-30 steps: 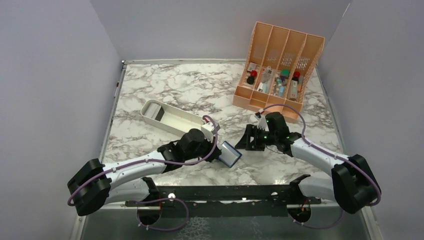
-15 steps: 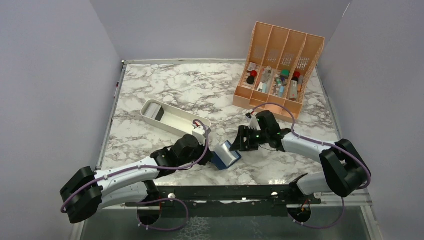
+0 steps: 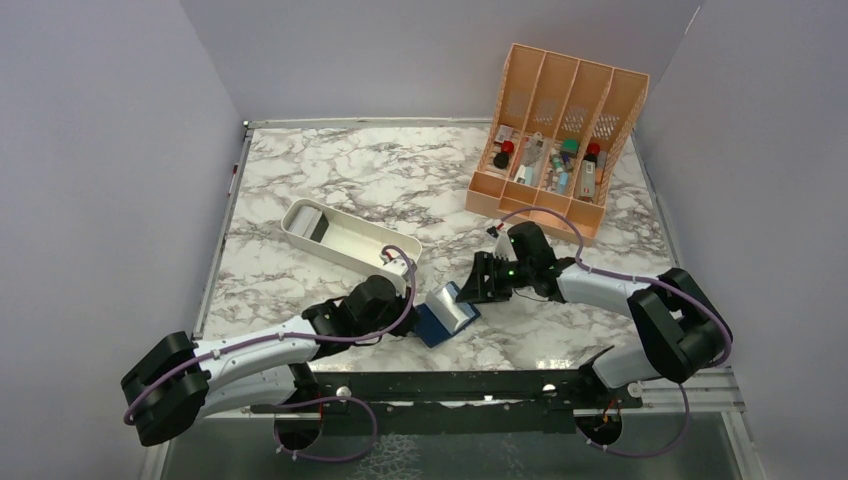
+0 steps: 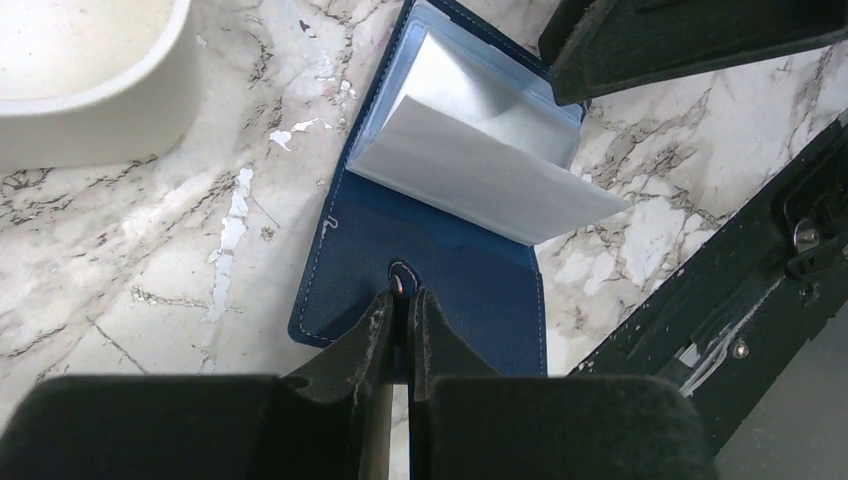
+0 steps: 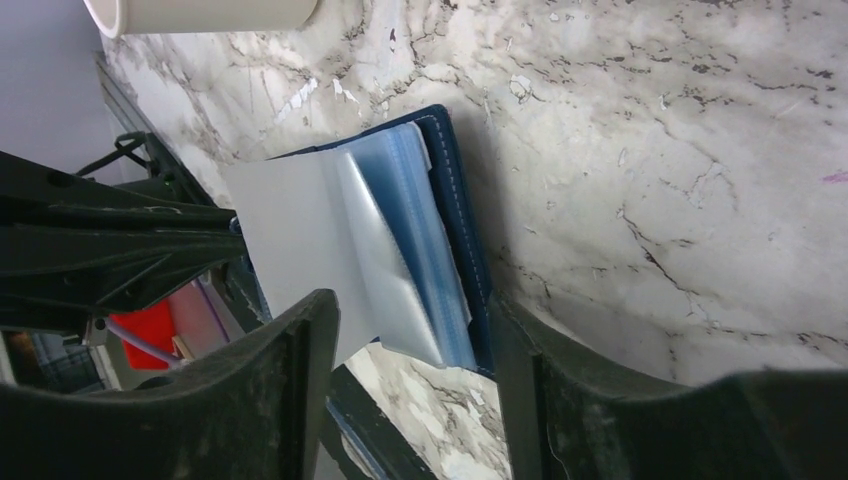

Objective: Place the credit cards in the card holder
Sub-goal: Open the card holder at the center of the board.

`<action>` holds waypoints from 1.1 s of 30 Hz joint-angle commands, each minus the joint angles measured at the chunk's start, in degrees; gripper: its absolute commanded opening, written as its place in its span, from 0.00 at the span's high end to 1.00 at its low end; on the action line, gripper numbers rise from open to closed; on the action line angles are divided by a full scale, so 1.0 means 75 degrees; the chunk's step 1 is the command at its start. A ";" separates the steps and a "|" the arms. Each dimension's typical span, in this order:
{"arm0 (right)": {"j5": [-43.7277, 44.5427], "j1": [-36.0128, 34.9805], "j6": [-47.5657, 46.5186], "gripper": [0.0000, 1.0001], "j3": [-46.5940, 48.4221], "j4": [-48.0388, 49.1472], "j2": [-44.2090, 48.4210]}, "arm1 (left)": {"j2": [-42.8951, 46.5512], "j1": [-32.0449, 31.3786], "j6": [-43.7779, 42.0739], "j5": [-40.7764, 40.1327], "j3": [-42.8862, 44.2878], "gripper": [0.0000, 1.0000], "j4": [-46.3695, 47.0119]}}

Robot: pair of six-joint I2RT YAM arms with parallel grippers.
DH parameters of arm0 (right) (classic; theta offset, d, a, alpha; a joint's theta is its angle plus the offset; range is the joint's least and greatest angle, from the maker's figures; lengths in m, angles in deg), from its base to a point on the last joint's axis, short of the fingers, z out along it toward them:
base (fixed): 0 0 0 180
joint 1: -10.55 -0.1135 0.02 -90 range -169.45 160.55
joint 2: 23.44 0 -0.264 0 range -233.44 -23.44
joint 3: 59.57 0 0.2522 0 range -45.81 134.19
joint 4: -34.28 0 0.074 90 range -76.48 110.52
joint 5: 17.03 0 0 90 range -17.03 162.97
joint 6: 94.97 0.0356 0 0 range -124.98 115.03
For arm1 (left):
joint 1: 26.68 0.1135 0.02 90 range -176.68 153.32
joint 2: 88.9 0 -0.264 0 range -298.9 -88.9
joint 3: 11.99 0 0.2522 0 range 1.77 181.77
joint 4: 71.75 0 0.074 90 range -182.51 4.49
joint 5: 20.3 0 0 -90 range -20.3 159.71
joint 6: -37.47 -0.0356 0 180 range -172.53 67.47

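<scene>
The card holder [image 3: 437,322] lies open near the table's front edge, with its navy cover [image 4: 445,275] flat on the marble. Its pale plastic sleeves [image 4: 480,150] stand fanned up. My left gripper [image 4: 403,300] is shut on the snap tab at the cover's near edge. My right gripper [image 5: 410,375] is open, its fingers either side of the raised sleeves [image 5: 385,250] and the cover's far edge [image 5: 462,215]. In the top view it sits at the holder's upper right [image 3: 468,291]. The credit cards are stacked in the far end of the white tray.
A white oblong tray [image 3: 352,252] lies behind the left arm, with the credit cards in its far end. An orange slotted organizer [image 3: 555,130] holding small items stands at the back right. A black rail [image 3: 440,385] runs along the front edge.
The right gripper has moved left onto the holder and its jaws have narrowed. The left gripper has pulled the holder a little left and nearer, so it lies flatter.
</scene>
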 commanded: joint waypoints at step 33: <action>-0.0614 -0.0290 0.0374 0.57 -0.0193 0.0946 -0.0417 | -0.0672 -0.0033 0.0318 -0.0603 0.0117 0.91 0.0083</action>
